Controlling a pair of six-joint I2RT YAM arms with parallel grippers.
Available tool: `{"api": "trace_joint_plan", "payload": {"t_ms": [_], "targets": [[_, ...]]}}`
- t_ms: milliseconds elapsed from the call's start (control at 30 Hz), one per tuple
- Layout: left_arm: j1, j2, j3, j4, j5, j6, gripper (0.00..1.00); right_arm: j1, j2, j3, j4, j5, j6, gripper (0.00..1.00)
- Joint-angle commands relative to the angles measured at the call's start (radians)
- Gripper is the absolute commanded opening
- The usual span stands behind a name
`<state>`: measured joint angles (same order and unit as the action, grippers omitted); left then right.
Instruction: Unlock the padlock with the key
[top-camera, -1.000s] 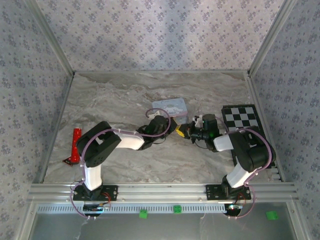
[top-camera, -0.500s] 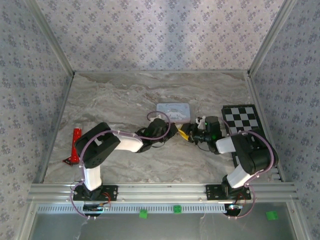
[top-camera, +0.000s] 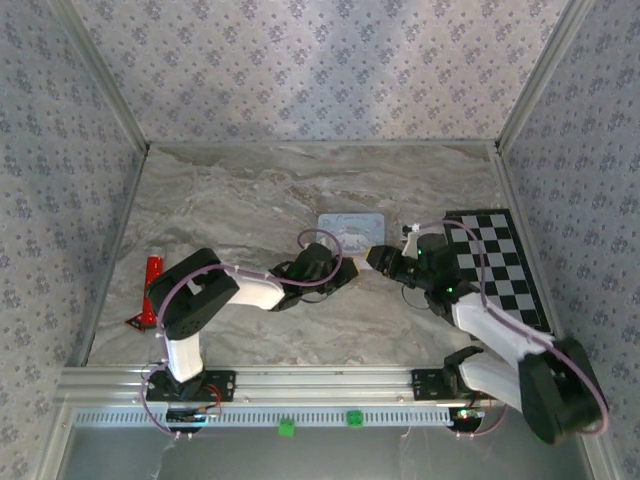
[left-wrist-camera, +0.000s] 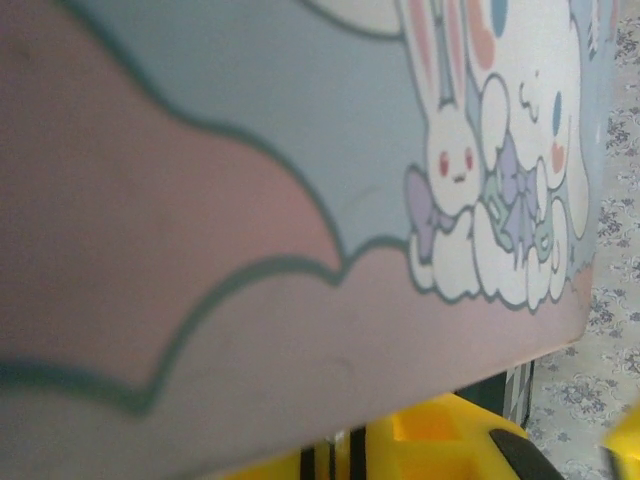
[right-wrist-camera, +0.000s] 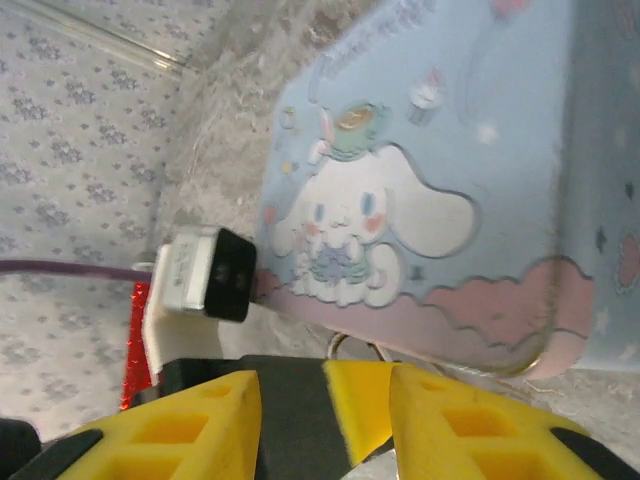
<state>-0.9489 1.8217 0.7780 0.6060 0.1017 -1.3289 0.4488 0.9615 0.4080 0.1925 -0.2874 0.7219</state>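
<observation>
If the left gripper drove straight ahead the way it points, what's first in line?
The tin. It sits close ahead of the left gripper, with nothing visible between them. The exact gap is hard to judge.

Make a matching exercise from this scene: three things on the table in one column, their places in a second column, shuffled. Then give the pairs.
Things
1. cartoon tin
2. red stick
3. checkerboard

Places
A. by the left edge of the table
B. along the table's right side
C. near the middle of the table

Pairs: 1-C, 2-A, 3-B
</observation>
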Motion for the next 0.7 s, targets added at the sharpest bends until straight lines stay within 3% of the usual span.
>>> {"api": "trace_joint_plan", "payload": {"t_ms": [0, 133, 267, 400, 567, 667], "targets": [[0.004, -0.041, -0.012, 0.012, 0.034, -0.01, 0.0, 0.019, -0.082, -0.031, -0.169, 0.218, -0.19, 0.37], [0.014, -0.054, -0.024, 0.005, 0.029, -0.009, 0.0, 0.057, -0.137, -0.082, -0.111, 0.236, -0.262, 0.37], [0.026, -0.071, -0.041, 0.005, 0.026, -0.01, 0.0, 0.216, -0.192, -0.187, 0.071, 0.368, -0.436, 0.39], [0.04, -0.088, -0.058, 0.001, 0.028, -0.009, 0.0, 0.309, -0.199, -0.266, 0.233, 0.392, -0.568, 0.42], [0.06, -0.11, -0.088, 0.008, 0.029, -0.007, 0.0, 0.412, -0.102, -0.284, 0.391, 0.416, -0.679, 0.43], [0.069, -0.119, -0.104, 0.026, 0.036, -0.009, 0.0, 0.482, 0.027, -0.327, 0.596, 0.447, -0.769, 0.44]]}}
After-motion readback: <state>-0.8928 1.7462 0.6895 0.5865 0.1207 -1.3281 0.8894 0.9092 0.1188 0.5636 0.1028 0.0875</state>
